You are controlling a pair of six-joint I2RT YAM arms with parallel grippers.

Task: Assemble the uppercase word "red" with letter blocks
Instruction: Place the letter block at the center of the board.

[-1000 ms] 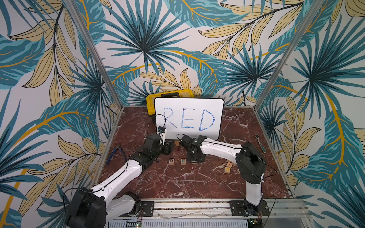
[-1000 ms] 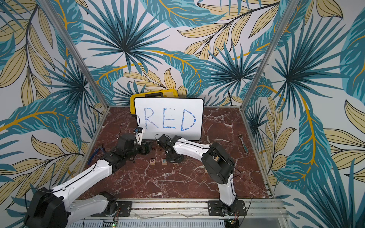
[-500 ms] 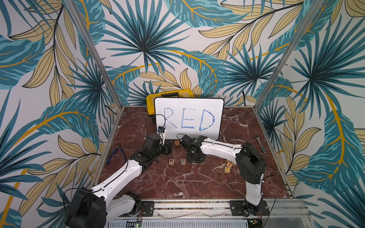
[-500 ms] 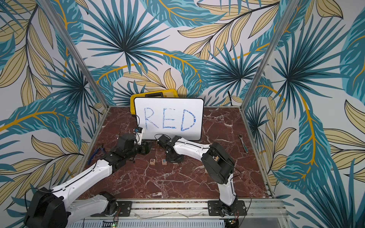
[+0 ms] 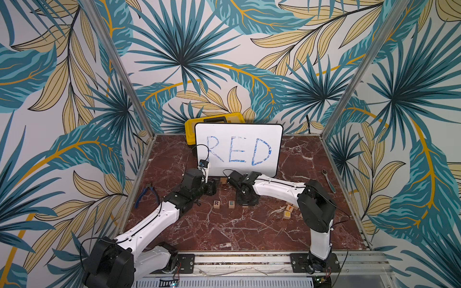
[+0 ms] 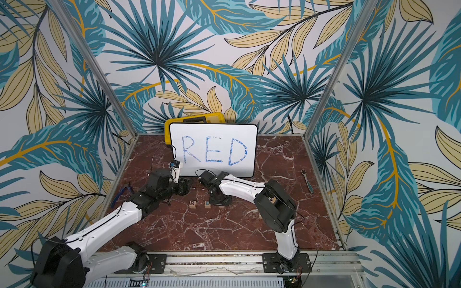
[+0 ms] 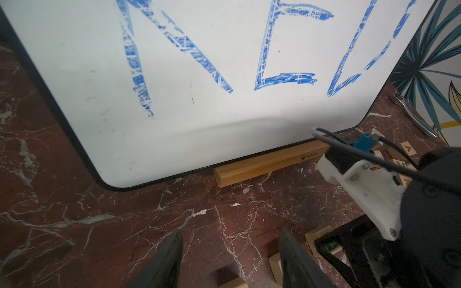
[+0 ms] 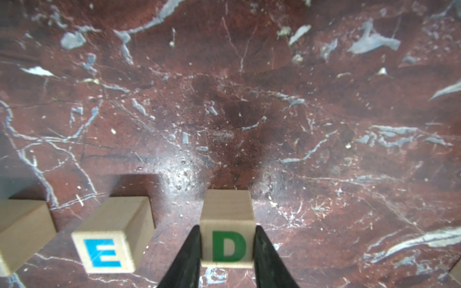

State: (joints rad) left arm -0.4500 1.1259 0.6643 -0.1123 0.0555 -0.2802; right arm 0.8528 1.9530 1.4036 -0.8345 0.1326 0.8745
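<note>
The R block [image 5: 216, 203] and the E block [image 5: 231, 203] stand side by side on the marble in front of the whiteboard, in both top views. The D block [image 8: 228, 246], with a green letter, rests on the marble just right of the E block [image 8: 107, 253], a small gap between them. My right gripper [image 8: 227, 228] points straight down, its two fingers flat against the D block's sides. In the top views its body [image 5: 245, 199] hides the D block. My left gripper [image 7: 230, 232] hovers well above the table at the whiteboard's left foot, open, with only bare marble between its fingers.
The whiteboard [image 5: 238, 149] with RED written on it leans on a wooden stand [image 7: 269, 162], a yellow case [image 5: 214, 119] behind it. Spare letter blocks [image 5: 288, 210] lie at the right arm's elbow. Blue pliers [image 5: 147, 194] lie by the left wall, a ratchet wrench [image 5: 328, 180] by the right.
</note>
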